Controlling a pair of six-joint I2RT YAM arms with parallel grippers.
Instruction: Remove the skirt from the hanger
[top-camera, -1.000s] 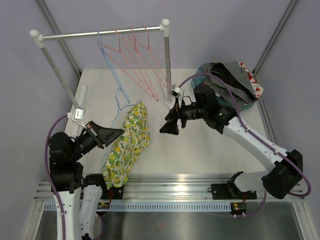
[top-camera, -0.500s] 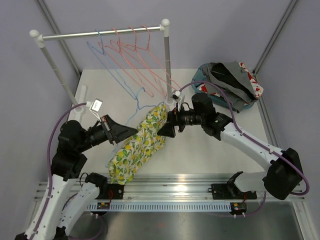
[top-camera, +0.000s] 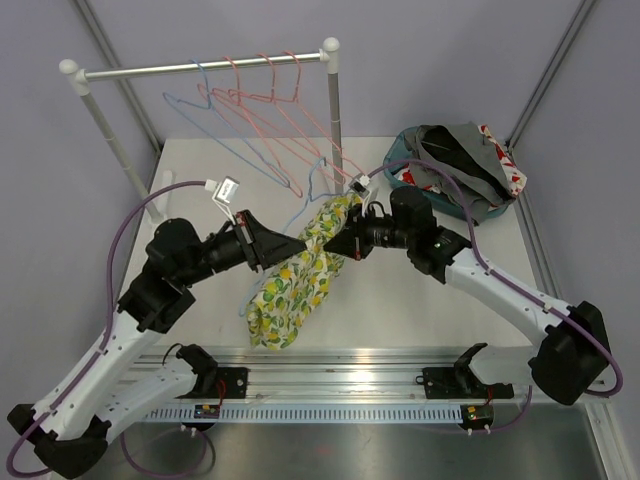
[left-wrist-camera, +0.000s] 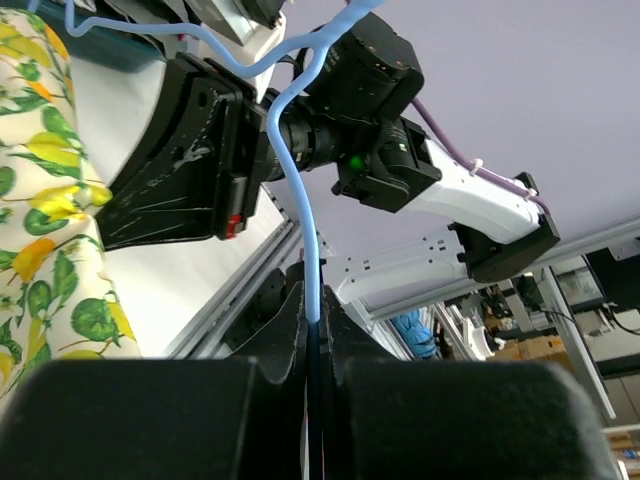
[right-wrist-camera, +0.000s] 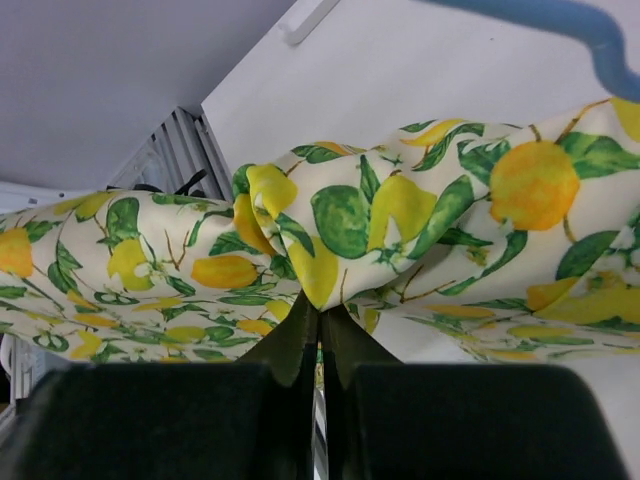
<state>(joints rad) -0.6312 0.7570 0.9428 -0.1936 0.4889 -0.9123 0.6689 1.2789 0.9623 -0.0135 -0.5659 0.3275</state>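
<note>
Left pincer (left-wrist-camera: 315, 312) clamped on the blue hanger (left-wrist-camera: 297, 190) to anchor it, right pincer (right-wrist-camera: 320, 322) pinching a fold of the lemon-print skirt (top-camera: 298, 282), which is slung between them over mid-bench (top-camera: 420, 300), apparently so the cloth can be drawn off.

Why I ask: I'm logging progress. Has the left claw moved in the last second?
Yes. The left claw, gripping the blue hanger, moved right, toward the rack's right-hand post.

Lemon-print skirt (top-camera: 295, 285) hanging slantwise from blue wire hanger (left-wrist-camera: 313, 290).
</note>
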